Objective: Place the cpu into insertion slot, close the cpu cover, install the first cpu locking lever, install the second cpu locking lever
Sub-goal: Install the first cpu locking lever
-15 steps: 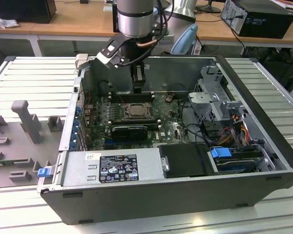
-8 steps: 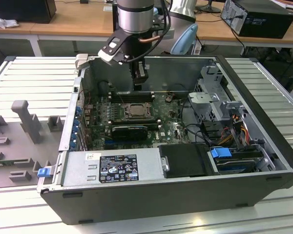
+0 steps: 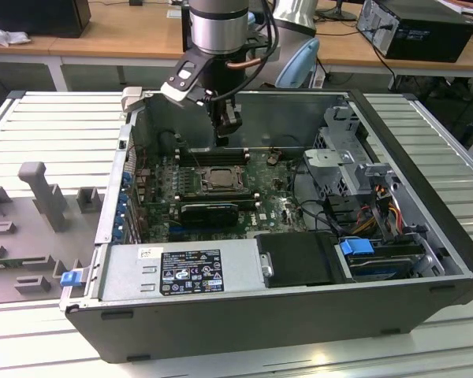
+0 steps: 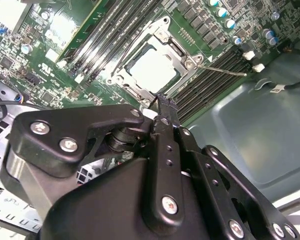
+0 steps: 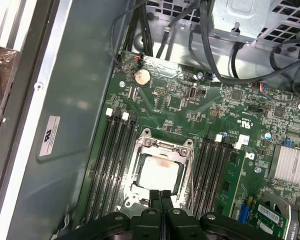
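An open computer case [image 3: 299, 315] fills our exterior view, the insertion slot [image 3: 192, 183] at centre. The gripper [image 5: 160, 194], jaws pressed together and empty, hovers at the slot's edge. We judge the cpu cover [image 5: 162, 146] closed over the seated cpu [image 5: 160, 172], one locking lever [image 4: 225, 71] unlatched.

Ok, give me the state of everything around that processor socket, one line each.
chip: seated, framed by the cover.
cover: down over the chip.
lever: sticking out sideways from the cover, looks unlatched.
computer case: lying on its side, side panel off.
gripper: shut, nothing held, tips by the cover's edge.
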Controlling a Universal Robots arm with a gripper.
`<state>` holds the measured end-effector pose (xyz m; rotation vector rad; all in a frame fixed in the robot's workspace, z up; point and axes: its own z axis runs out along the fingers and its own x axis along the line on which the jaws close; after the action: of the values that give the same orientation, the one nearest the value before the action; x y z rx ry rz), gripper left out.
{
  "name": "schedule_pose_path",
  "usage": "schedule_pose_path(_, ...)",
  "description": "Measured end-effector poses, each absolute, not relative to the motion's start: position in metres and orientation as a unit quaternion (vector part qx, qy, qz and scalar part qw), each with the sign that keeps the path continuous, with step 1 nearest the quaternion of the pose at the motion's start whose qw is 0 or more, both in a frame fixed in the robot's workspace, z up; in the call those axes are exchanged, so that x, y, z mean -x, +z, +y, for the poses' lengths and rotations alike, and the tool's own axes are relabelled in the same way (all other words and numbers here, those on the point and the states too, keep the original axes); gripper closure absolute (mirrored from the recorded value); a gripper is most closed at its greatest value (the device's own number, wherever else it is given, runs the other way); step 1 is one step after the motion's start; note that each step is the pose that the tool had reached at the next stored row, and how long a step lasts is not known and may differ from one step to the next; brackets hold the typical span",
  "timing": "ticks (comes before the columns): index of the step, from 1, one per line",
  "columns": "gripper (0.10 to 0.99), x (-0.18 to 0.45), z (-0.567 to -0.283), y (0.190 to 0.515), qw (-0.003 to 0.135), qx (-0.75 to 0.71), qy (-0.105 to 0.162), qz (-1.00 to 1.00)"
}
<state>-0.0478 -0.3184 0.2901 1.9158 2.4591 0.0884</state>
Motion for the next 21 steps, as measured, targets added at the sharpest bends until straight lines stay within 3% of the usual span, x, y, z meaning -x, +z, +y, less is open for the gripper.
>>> schedule_pose_path(21, 0.98, 0.0478, -0.3184, 0.2901, 0.01, -0.579, 0.029, 0.815)
